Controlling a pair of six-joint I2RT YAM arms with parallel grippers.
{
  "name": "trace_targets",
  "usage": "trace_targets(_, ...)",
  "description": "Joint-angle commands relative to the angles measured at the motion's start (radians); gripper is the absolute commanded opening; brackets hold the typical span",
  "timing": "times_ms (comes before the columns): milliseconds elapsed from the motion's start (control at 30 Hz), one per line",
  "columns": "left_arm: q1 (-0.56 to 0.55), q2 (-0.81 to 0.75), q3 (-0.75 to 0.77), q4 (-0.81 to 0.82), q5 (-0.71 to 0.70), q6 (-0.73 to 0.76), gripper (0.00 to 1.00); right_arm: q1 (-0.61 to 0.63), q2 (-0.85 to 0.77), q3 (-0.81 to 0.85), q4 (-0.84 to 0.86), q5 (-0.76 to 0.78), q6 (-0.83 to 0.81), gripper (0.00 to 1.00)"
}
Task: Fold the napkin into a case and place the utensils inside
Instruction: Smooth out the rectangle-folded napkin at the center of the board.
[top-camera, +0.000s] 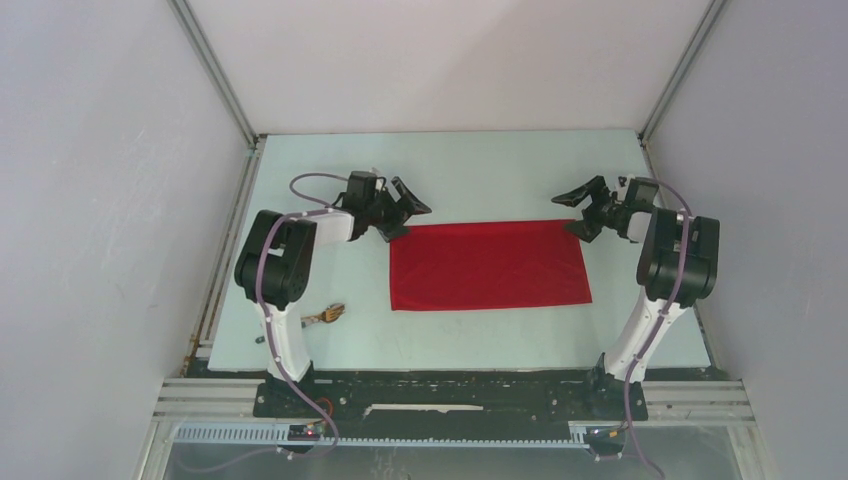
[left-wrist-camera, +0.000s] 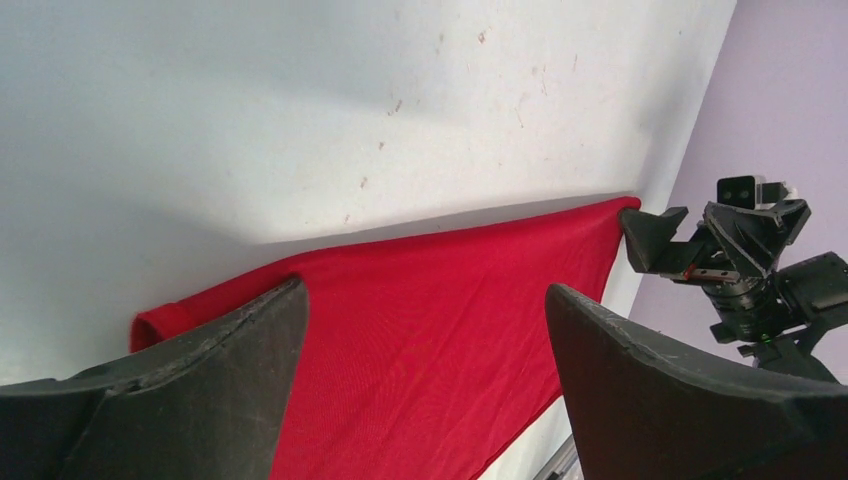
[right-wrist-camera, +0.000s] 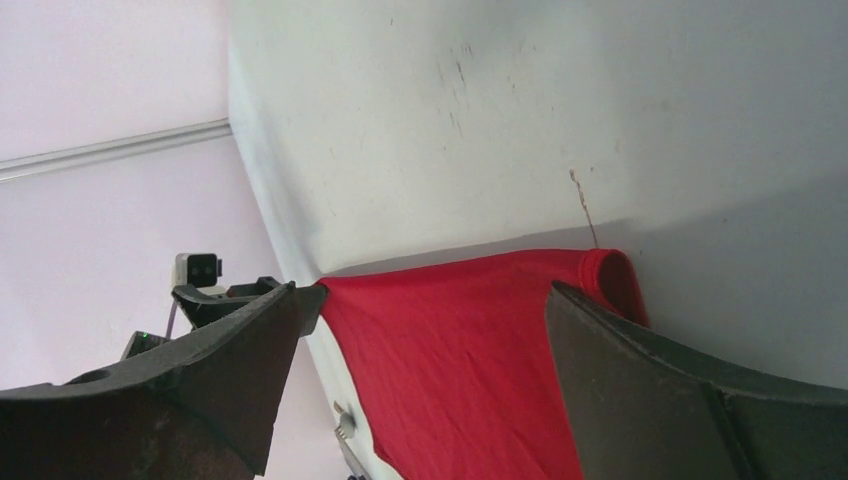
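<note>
The red napkin (top-camera: 488, 265) lies flat as a wide rectangle in the middle of the table, folded along its far edge. My left gripper (top-camera: 410, 212) is open and empty just off the napkin's far left corner. My right gripper (top-camera: 578, 212) is open and empty just off the far right corner. The cloth fills the gap between the fingers in the left wrist view (left-wrist-camera: 420, 330) and in the right wrist view (right-wrist-camera: 450, 360). The wooden fork (top-camera: 325, 315) lies near the left arm's base; it also shows, small, in the right wrist view (right-wrist-camera: 345, 424). The teal utensil is hidden.
The pale table (top-camera: 480, 170) is boxed in by white walls with metal corner posts (top-camera: 215, 70). A black rail (top-camera: 450, 395) holding both arm bases runs along the near edge.
</note>
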Motion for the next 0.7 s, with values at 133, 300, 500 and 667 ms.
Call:
trace_targets(133, 0.044, 0.006, 0.005, -0.04, -0.055, 0.054, 0.97, -0.038, 0.038, 0.037, 0.041, -0.002, 0.009, 1.0)
trace_targets(300, 0.046, -0.012, 0.037, -0.114, -0.092, 0.098, 0.97, -0.043, 0.044, 0.095, -0.074, 0.028, -0.076, 1.0)
trace_targets(500, 0.044, -0.135, 0.084, -0.248, -0.094, 0.096, 0.98, -0.04, 0.038, 0.299, -0.47, 0.118, -0.33, 1.0)
trace_targets(667, 0.038, -0.351, 0.061, -0.278, 0.036, 0.069, 1.0, 0.021, -0.101, 0.399, -0.765, 0.407, -0.464, 1.0)
